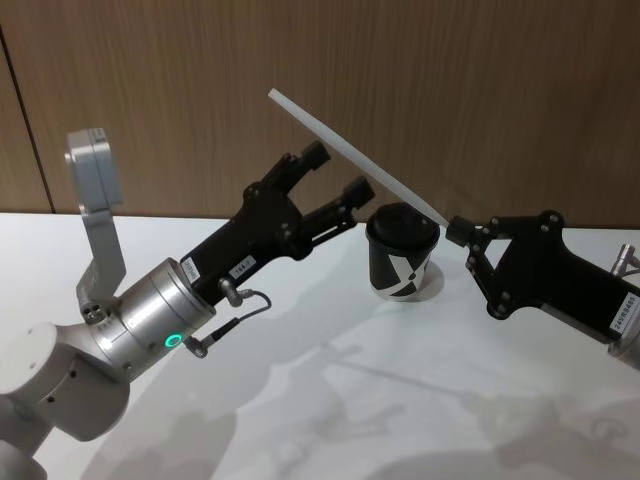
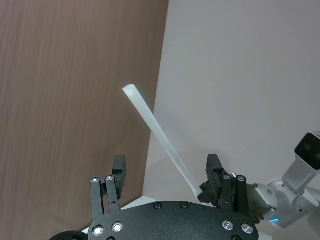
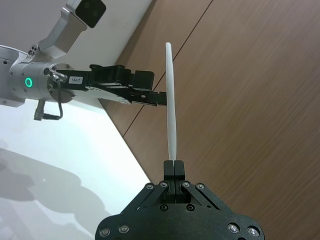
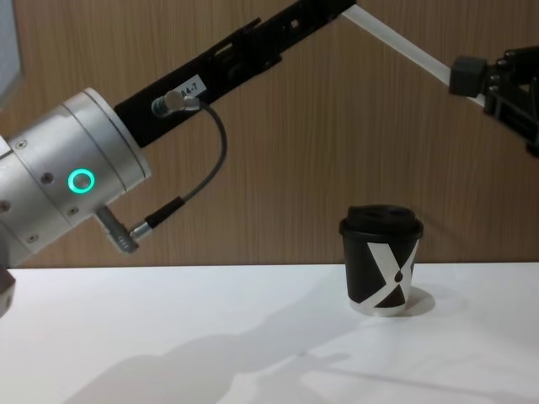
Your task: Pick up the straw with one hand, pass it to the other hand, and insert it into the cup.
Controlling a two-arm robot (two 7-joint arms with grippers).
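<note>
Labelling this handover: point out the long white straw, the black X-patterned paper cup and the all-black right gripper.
long white straw (image 1: 355,156): head view, mid-shaft.
black X-patterned paper cup (image 4: 381,264): chest view, patterned side wall.
all-black right gripper (image 3: 173,166): right wrist view, between fingertips shut on the straw.

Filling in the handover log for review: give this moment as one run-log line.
phase: handover | right claw: shut on straw end | left claw: open, just short of straw | cup: lidded, on table

I count two grippers on my arms: one left gripper (image 1: 340,172) and one right gripper (image 1: 457,233). There is one white straw (image 1: 355,155), one black cup (image 1: 400,268) with one lid (image 1: 398,226), one table (image 1: 300,410), and one thin black cable (image 1: 243,303) with two steel plugs (image 1: 196,347).
</note>
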